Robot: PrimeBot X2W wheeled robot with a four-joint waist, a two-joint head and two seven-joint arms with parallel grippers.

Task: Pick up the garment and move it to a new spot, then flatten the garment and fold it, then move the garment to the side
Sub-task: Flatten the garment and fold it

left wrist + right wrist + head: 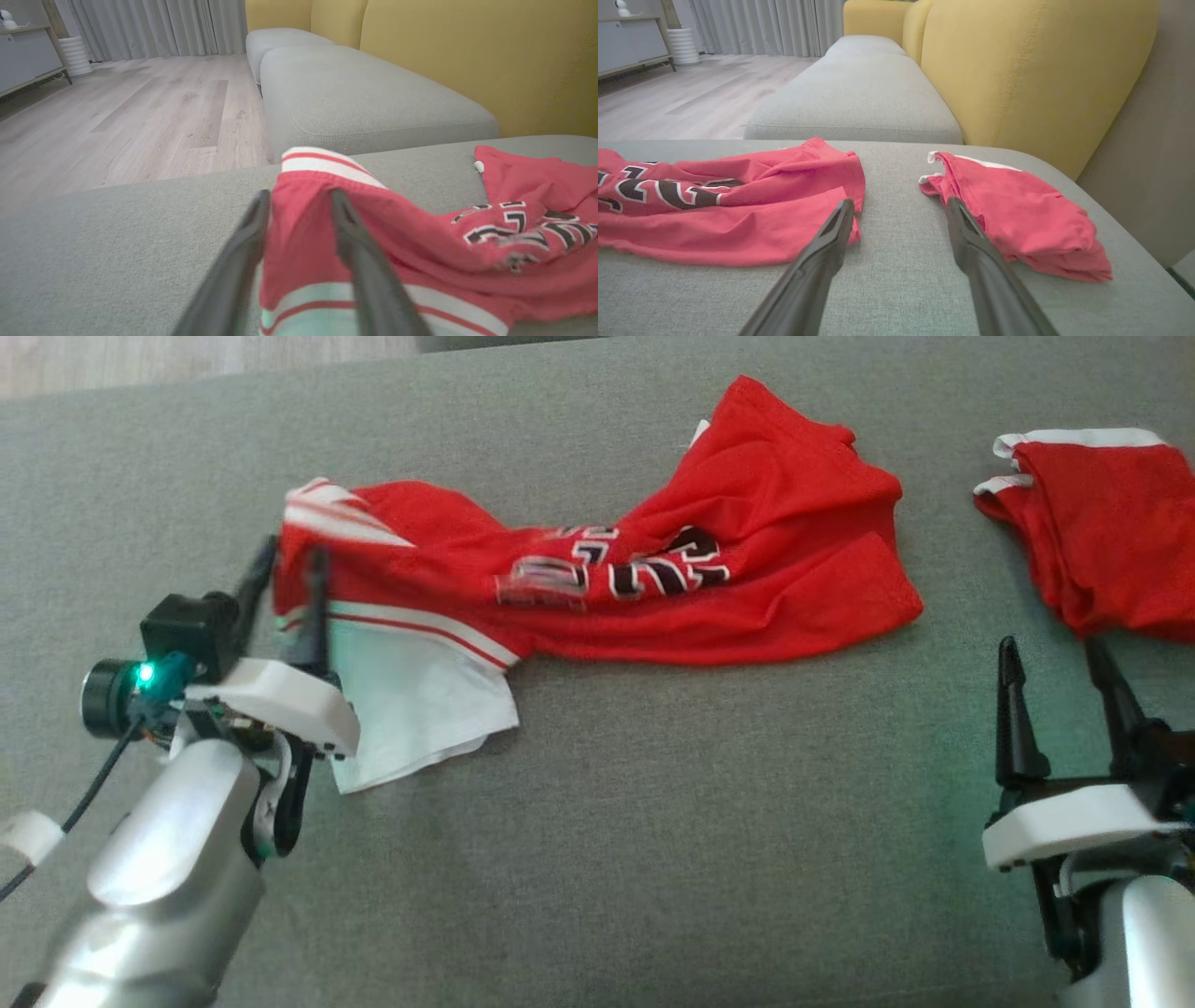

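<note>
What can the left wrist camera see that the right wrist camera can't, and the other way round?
Left wrist view: the left pincer, fingers apart around the white-striped edge of the red jersey. Right wrist view: the right pincer, open above bare grey cushion, with a second, folded red garment beside it. Shared: the lettered jersey, the yellow backrest, the wooden floor and the curtains.
</note>
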